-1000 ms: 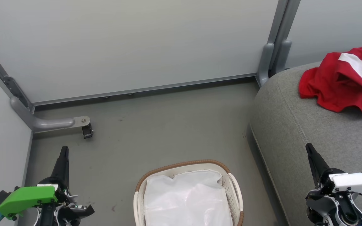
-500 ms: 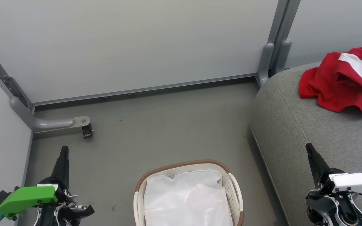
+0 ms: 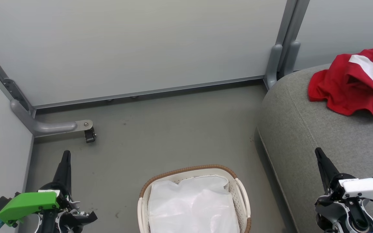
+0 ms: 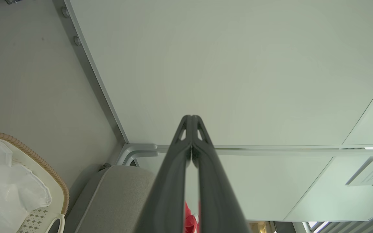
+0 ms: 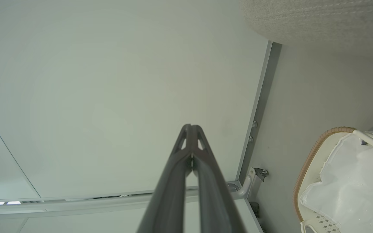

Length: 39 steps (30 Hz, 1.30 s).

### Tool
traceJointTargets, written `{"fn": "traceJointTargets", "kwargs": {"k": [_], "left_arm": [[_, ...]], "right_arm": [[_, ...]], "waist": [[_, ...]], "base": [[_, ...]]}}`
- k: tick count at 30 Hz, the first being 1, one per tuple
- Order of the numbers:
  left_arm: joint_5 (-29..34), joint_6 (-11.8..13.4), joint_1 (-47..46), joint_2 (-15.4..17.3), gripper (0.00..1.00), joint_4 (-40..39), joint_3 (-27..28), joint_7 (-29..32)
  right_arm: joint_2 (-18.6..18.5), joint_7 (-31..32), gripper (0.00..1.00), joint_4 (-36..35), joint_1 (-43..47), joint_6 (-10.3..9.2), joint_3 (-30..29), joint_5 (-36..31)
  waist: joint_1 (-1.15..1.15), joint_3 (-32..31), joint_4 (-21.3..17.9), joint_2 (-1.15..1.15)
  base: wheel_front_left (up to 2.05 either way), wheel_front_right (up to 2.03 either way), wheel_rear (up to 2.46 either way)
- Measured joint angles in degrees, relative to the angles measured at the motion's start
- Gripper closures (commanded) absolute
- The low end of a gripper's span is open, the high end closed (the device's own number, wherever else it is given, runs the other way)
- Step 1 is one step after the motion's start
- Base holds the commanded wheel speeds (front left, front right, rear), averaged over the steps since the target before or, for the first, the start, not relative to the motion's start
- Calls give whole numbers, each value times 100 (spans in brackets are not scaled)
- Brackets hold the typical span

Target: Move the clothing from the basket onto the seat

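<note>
Red clothing (image 3: 351, 87) with a white panel lies bunched on the grey seat (image 3: 319, 136) at the right; a sliver of it (image 4: 190, 220) shows between the left fingers. The white basket (image 3: 243, 197) with a brown woven rim stands on the floor at bottom centre, holding just its white liner (image 3: 191, 207). My left gripper (image 3: 66, 154) is at the lower left, shut and holding nothing, tips together (image 4: 191, 118). Over the seat's front part my right gripper (image 3: 317, 151) is shut with nothing in it (image 5: 191, 127). In the wrist views the basket (image 4: 49, 176) (image 5: 312, 152) lies off to the side.
Pale partition walls (image 3: 141, 48) close the space behind and at the left. A grey bracket foot with a small black caster (image 3: 89, 136) sticks out on the floor at the left. A grey post (image 3: 275, 61) stands at the seat's back corner. Bare grey floor (image 3: 173, 136) lies beyond the basket.
</note>
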Motion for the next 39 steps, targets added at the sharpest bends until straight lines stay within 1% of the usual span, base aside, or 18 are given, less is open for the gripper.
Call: {"fn": "traceJointTargets", "kwargs": {"k": [39], "left_arm": [[0, 0, 0, 0, 100, -1, 0, 0]], "right_arm": [[0, 0, 100, 0, -1, 0, 0, 0]], "waist": [[0, 0, 0, 0]], "base": [[0, 0, 0]]}}
